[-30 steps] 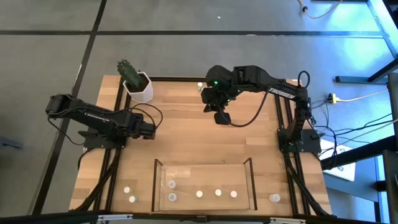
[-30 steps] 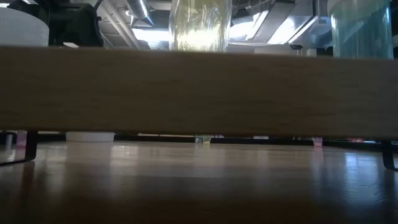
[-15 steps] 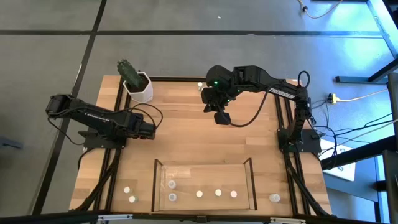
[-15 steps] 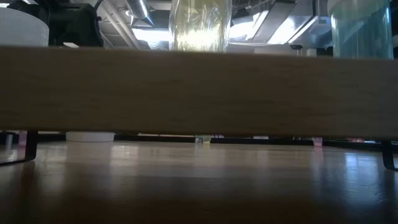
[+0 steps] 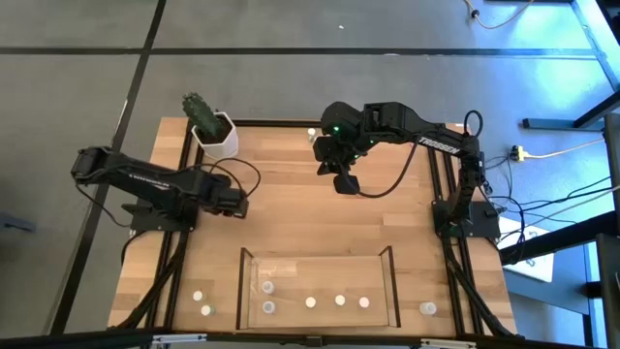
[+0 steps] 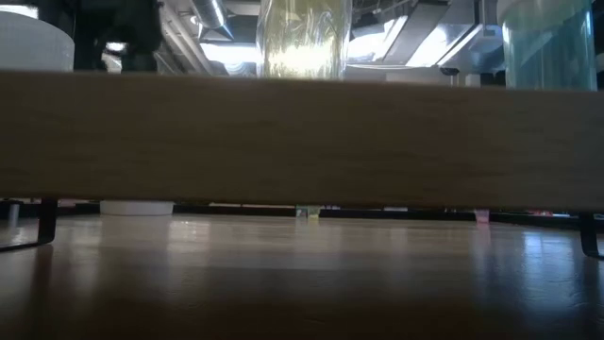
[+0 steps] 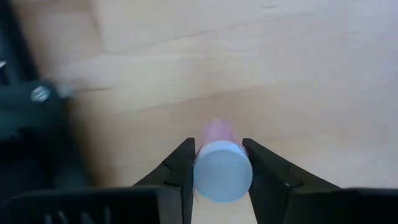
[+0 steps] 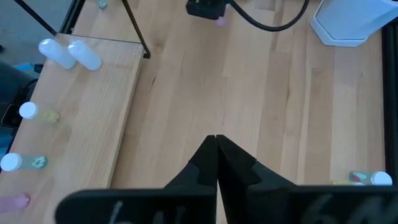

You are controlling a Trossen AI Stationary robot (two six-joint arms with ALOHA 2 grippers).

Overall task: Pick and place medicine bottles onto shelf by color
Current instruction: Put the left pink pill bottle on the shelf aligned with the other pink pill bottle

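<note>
1. Medicine bottles sit in several spots: five in the shelf [image 5: 242, 281], two on the counter [image 5: 291, 213] beyond the shelf's 9 o'clock wall, one [image 5: 427, 308] beyond its 3 o'clock wall, and at least two near the far edge at 12 o'clock.
2. From overhead I see the shelf at the counter's 6 o'clock edge; two bottles stand near its 9 o'clock wall [image 5: 267, 288], and three more line up along the near side [image 5: 339, 301].
3. My left gripper [image 7: 217, 168] has its jaws clenched on a pink bottle with a pale ribbed cap [image 7: 222, 179]; the cap faces the wrist camera, and a finger [image 7: 180, 171] presses on each side of it.
4. In the overhead view that left gripper [image 5: 235, 206] is at about 9 o'clock on the counter, well apart from the shelf.
5. My right gripper [image 8: 216, 144] has its jaws pressed together on nothing, the two fingertips meeting.
6. Overhead, the right gripper [image 5: 346, 182] hangs near 12 o'clock, close to the far-edge bottles.
7. A white hexagonal pot with a cactus [image 5: 215, 136] stands at the 11 o'clock corner.
</note>
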